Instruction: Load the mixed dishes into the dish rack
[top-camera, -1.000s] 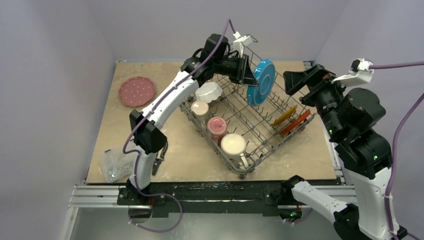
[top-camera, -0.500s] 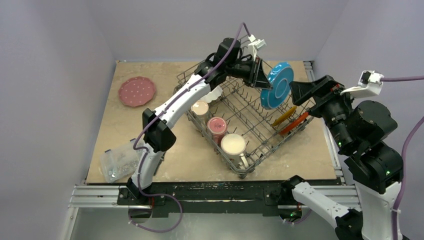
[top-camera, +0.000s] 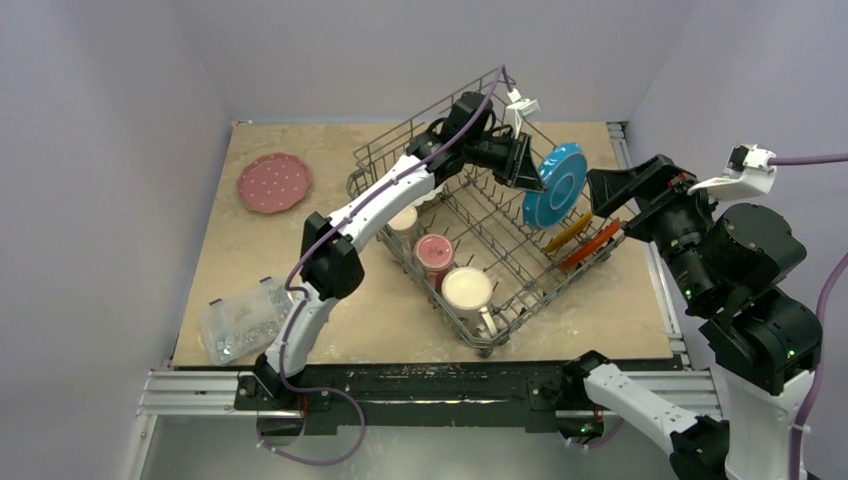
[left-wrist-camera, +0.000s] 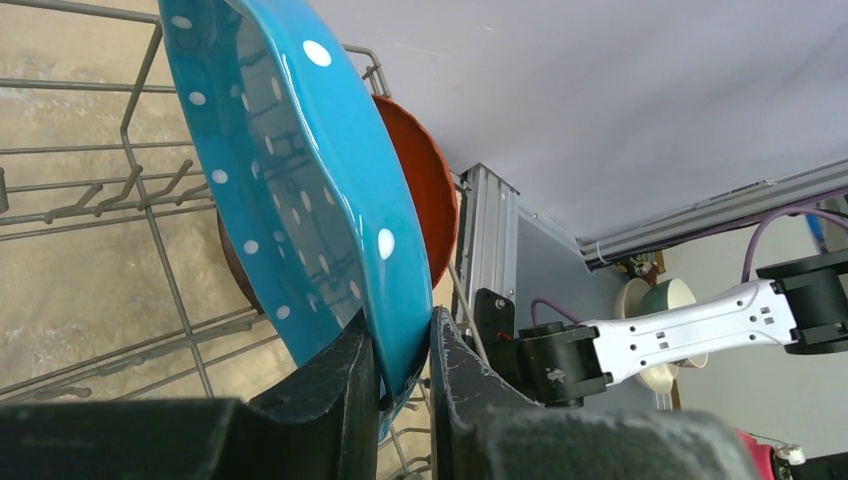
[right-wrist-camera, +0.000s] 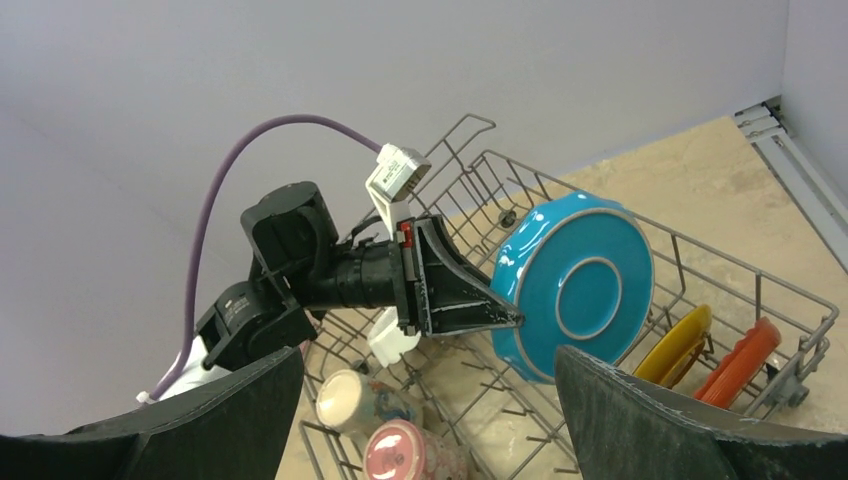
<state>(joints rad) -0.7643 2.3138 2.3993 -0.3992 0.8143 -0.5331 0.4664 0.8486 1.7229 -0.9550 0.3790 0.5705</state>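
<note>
Top view: the left tool (top-camera: 525, 165) is clenched on the rim of the blue dotted plate (top-camera: 556, 184), holding it on edge in the air above the far right part of the dish rack (top-camera: 545, 290). The plate is not yet seated between tines. Just below it the yellow plate (top-camera: 568, 232) and the red-orange plate (top-camera: 592, 245) stand in their slots; the maroon mug (top-camera: 434, 250) and cream mug (top-camera: 467, 288) sit in the near rows. The pink plate (top-camera: 274, 183) lies on the bench (top-camera: 250, 270), well apart from the rack. The right tool (top-camera: 622, 188) hangs released and empty, near the blue plate's far edge.

Left wrist view: both fingers (left-wrist-camera: 335, 385) pinch only a narrow strip of rim. Hazards, as judged: so shallow a pinch may let the plate pivot or slip on the way down; a lowering off the tine line could knock the yellow plate or jam on a wire; the nearby right tool could be struck if either arm drifts
</note>
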